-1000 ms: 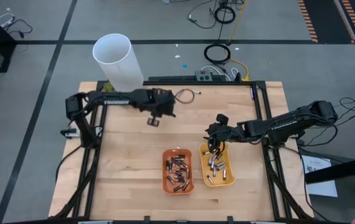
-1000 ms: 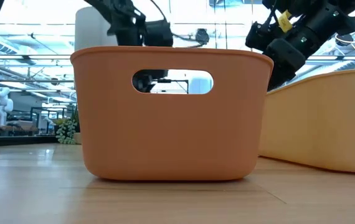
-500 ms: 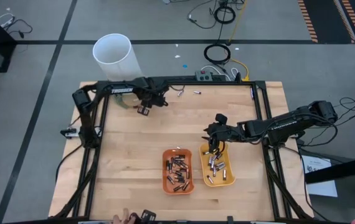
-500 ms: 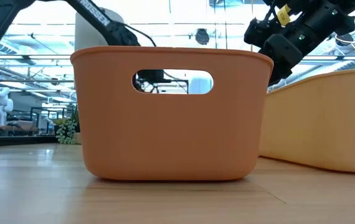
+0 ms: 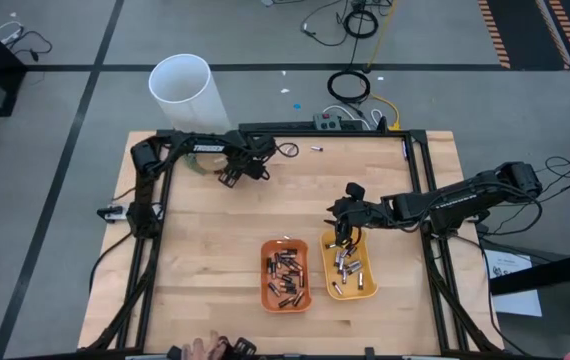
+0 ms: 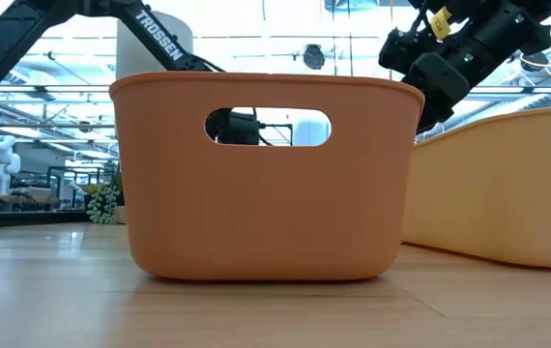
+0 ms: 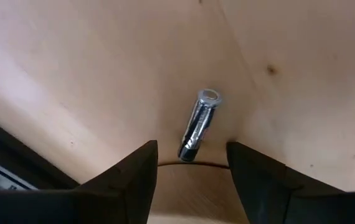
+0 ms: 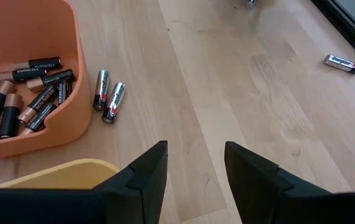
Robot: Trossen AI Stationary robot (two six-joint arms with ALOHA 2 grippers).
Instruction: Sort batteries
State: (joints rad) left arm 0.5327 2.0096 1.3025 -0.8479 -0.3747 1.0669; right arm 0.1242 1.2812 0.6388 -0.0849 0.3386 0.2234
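At the near edge of the pale wooden counter [image 5: 215,260], part of a person's hand [image 5: 197,349] is seen. Just beyond it, two small plastic trays are set side by side: an orange tray [image 5: 285,275] filled with dark, copper-ended cylindrical batteries [image 8: 25,99], and a yellow tray [image 5: 351,268] filled with silvery batteries [image 5: 348,268]. Two silvery batteries [image 8: 108,98] are seen lying on the wood just beside the orange tray. The right hand [image 5: 343,232] is held over the yellow tray's far end, its fingers [image 8: 145,180] parted with nothing between them. Farther back, near the far left corner, the left hand [image 5: 235,175] is lowered over one silvery battery [image 7: 198,124] on the counter, fingers [image 7: 131,180] spread apart and not touching it. A tall white tube [image 5: 187,98] is stood beyond the far edge.
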